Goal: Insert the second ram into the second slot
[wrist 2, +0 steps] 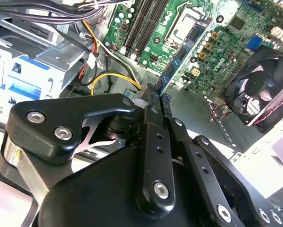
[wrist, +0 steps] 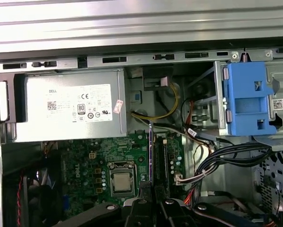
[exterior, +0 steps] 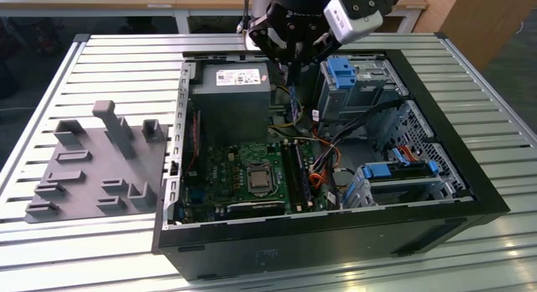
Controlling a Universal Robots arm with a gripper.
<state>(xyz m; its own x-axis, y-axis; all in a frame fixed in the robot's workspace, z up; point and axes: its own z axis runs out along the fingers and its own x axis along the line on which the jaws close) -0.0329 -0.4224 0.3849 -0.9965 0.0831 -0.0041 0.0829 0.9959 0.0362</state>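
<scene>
My gripper (exterior: 290, 60) hangs over the back part of the open computer case (exterior: 453, 147) and is shut on the second ram (exterior: 293, 102), a thin dark blue stick pointing down from the fingers. In the second wrist view the ram (wrist 2: 181, 59) reaches out from the gripper (wrist 2: 155, 97) toward the green motherboard (wrist 2: 212, 42). In the first wrist view the ram (wrist: 151, 151) shows edge-on above the gripper (wrist: 153, 191), lined up close to the long dark memory slots (wrist: 161, 161). The slots (exterior: 295, 172) lie side by side beside the processor socket (exterior: 256, 179), well below the ram.
A grey power supply (exterior: 231, 97) sits just to the exterior view's left of the gripper, and blue drive brackets (exterior: 340, 72) stand just to its right. Bundled cables (exterior: 353, 125) cross near the slots. A case fan (wrist 2: 262, 85) is at the board's edge. A grey fixture plate (exterior: 92, 166) lies outside the case.
</scene>
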